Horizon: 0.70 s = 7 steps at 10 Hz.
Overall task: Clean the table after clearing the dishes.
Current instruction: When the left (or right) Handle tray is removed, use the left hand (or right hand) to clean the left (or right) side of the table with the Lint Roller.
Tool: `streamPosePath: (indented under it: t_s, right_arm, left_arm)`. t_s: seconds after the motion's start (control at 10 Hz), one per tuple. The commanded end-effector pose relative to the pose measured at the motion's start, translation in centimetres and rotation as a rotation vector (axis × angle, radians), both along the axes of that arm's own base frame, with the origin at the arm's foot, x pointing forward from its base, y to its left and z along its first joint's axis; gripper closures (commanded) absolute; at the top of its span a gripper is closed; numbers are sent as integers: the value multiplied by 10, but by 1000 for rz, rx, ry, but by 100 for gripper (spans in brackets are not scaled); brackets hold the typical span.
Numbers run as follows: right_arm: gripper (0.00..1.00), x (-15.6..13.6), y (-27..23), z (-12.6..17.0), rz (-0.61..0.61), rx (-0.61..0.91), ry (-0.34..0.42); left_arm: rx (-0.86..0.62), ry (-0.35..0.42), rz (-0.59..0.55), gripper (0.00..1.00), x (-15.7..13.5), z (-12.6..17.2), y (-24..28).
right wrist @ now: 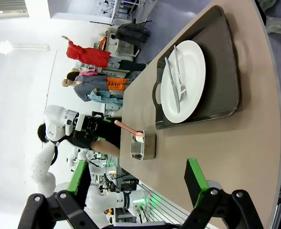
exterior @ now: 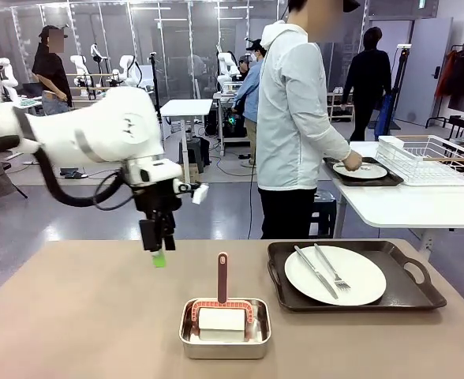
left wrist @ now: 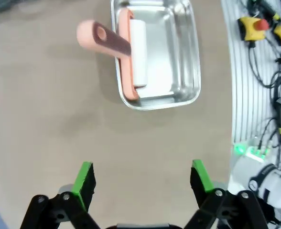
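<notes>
table [exterior: 74, 316], left hand [exterior: 159, 256] spread above, roller [exterior: 222, 314] in pan [exterior: 224, 348]

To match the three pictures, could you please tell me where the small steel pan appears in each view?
Front view: steel pan at bottom centre.
Left wrist view: top centre.
Right wrist view: small, just below centre.
Shared landmark: the roller's pink handle rising from the pan.
</notes>
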State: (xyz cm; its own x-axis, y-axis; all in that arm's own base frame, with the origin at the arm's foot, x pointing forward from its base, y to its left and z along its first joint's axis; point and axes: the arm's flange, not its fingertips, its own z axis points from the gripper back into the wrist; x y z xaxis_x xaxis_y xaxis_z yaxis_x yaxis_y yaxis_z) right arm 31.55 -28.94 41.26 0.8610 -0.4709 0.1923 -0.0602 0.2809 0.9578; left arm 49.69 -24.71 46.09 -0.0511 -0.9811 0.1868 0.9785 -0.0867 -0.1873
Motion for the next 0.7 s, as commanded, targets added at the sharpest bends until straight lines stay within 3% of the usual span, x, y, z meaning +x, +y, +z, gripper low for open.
streamPosePath:
  t_s: [0.0,0.1,0.6]
  right_arm:
    - [0,-2,1,3,1,0,-6]
    - [0,-2,1,3,1,0,-6]
    - [0,-2,1,3,1,0,-6]
  left_arm:
    - [58,22,9,0,16,5,-24]
    - [84,61,20,0,19,-2,-40]
    - [119,76,-25,0,19,-19,-104]
